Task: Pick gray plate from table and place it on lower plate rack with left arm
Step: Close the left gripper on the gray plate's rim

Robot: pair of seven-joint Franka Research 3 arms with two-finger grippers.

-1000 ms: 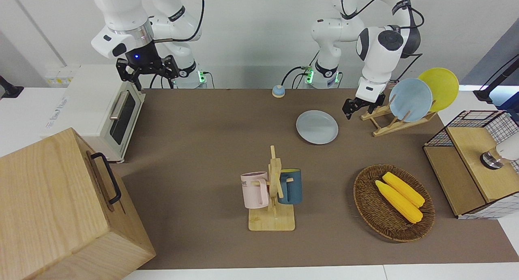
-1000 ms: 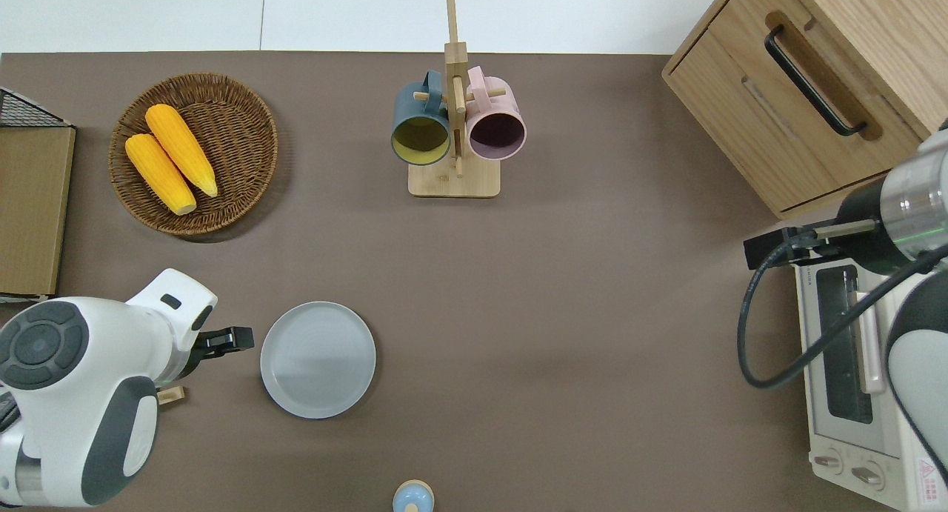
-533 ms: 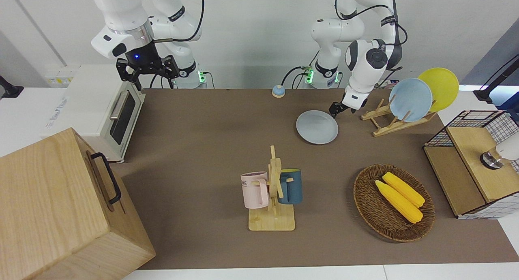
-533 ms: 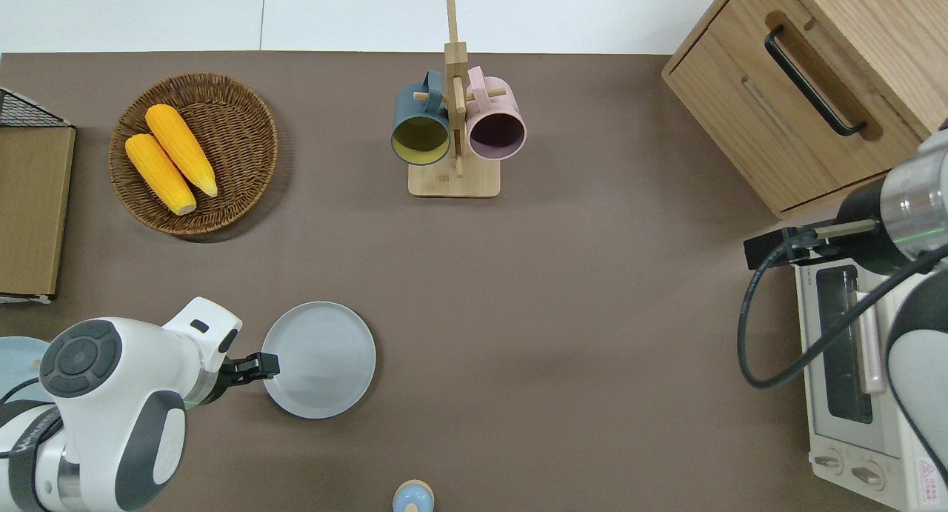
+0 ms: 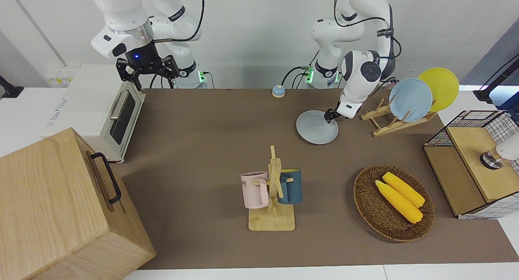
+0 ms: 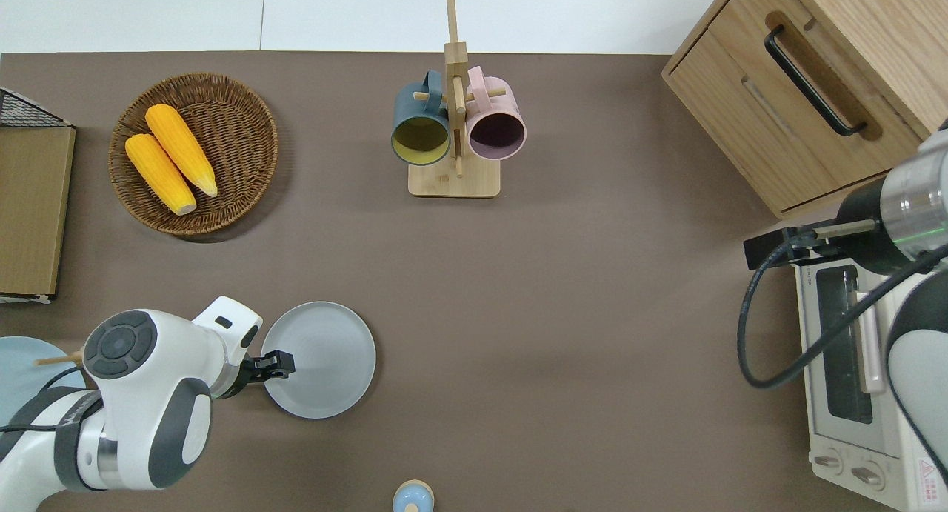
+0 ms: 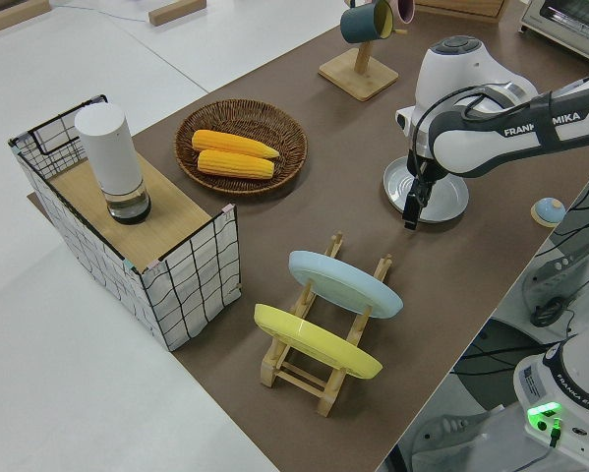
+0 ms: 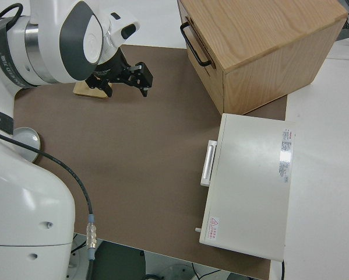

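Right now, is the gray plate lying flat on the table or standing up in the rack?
Lying flat. The gray plate rests on the table, with the left gripper at its rim.

A robotics lab is imitating a kitchen: two white arms are standing at a brown table [image 5: 202,122], with a toaster oven [image 5: 103,110] at nine o'clock.

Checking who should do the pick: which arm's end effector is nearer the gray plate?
Left. The left end effector is at the gray plate, over its rim toward the left arm's end of the table. The right end effector is parked.
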